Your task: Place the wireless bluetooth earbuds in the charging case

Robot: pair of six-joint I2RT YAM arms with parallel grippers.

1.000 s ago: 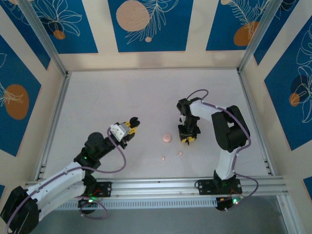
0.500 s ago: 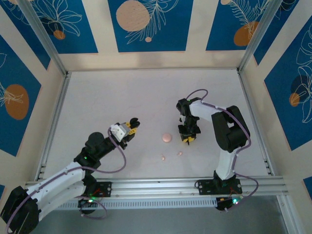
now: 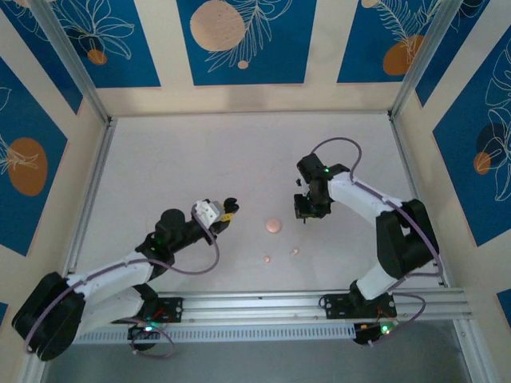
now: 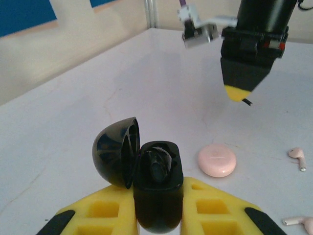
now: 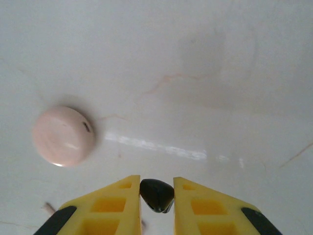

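Near the middle of the table (image 3: 176,152), the task stands partway done, by my reading; the left gripper (image 4: 157,211) is clamped on the black charging case (image 4: 157,196), holding it upright with its lid (image 4: 117,155) swung open to the left; the right gripper (image 5: 157,196) pinches a black earbud (image 5: 157,193) between its yellow fingers (image 5: 117,200), above the tabletop and to the right of that case, well apart from it. So the pick-up and the opening look done; what is left is carrying this bud across and seating it in a well, then dealing with the others. Inside the black case a glossy dark shape sits in the cavity; whether that is a bud already seated or only the moulded well I cannot tell. Roughly between the two grippers lies a round pink case (image 3: 274,226), shut and touching nothing; nearer the arm bases a pink earbud (image 3: 267,258) and a second pink earbud (image 3: 295,251) lie loose on the table, near each other and outside any case.
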